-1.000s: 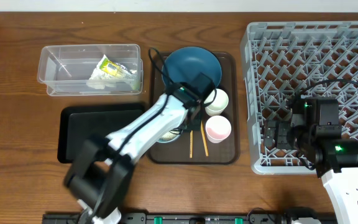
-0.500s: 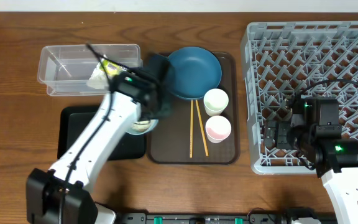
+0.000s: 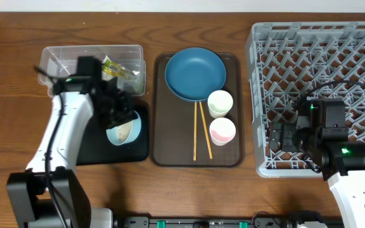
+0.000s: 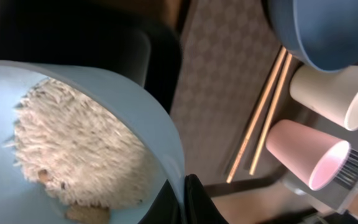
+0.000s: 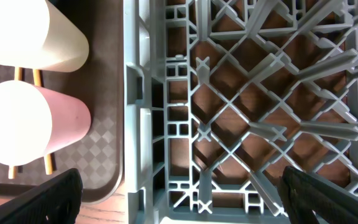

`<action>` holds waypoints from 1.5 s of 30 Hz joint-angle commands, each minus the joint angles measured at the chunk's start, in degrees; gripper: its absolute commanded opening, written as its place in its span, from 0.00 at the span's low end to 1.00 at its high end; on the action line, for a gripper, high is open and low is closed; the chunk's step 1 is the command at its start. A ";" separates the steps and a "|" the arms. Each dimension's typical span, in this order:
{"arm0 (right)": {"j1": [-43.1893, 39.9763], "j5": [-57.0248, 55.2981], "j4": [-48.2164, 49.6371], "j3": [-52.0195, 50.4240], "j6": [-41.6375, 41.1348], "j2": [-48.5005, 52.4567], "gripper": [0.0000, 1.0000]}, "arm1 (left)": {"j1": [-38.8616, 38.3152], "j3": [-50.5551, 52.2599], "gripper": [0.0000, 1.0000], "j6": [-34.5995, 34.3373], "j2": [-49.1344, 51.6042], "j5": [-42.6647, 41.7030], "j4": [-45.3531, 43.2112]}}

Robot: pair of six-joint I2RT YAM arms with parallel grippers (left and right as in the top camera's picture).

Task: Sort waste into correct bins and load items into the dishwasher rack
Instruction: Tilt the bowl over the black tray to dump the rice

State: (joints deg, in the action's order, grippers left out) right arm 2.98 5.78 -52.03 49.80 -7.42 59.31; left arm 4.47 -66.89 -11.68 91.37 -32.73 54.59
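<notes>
My left gripper (image 3: 124,119) is shut on the rim of the pale blue bowl (image 3: 123,130), holding it tilted over the black tray (image 3: 81,142). In the left wrist view the jaws (image 4: 183,200) pinch the bowl's pale blue wall (image 4: 123,93), and white rice-like grains (image 4: 79,152) lie inside. The clear tub (image 3: 68,66) holds the tissue with its yellow-green wrapper (image 3: 115,68). The dark blue dish (image 3: 195,73), greenish cup (image 3: 220,103), pinkish cup (image 3: 222,131) and chopsticks (image 3: 199,130) sit on the brown tray. My right gripper (image 3: 282,138) hangs open over the front left of the grey rack (image 3: 322,57), empty (image 5: 179,193).
The brown serving tray (image 3: 170,145) lies between the black tray and the rack. The rack's left wall (image 5: 138,124) stands close to the two cups (image 5: 36,124). The clear tub sits just behind the black tray's back edge.
My left arm has swung left with the bowl, off the brown tray to above the black tray. The right arm has stayed still.
</notes>
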 commanded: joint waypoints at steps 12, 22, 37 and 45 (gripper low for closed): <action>0.42 0.04 -0.09 1.09 -0.68 0.22 0.99 | 22.21 11.85 0.06 24.15 -0.79 -41.94 -2.19; 0.42 0.07 -0.11 1.09 -0.68 0.22 0.99 | 30.86 17.00 0.06 21.97 -0.79 -50.99 -2.08; 0.42 0.07 -0.31 1.09 -0.68 0.22 0.99 | 33.29 17.00 0.06 15.85 -0.79 -53.07 -4.13; 0.42 0.07 -0.31 1.09 -0.68 0.22 0.99 | 33.59 17.00 0.06 11.87 -0.79 -52.22 -6.51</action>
State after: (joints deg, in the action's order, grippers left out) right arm 2.98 5.80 -52.27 49.80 -7.42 59.37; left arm 37.60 -50.11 2.74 91.37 -84.75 48.14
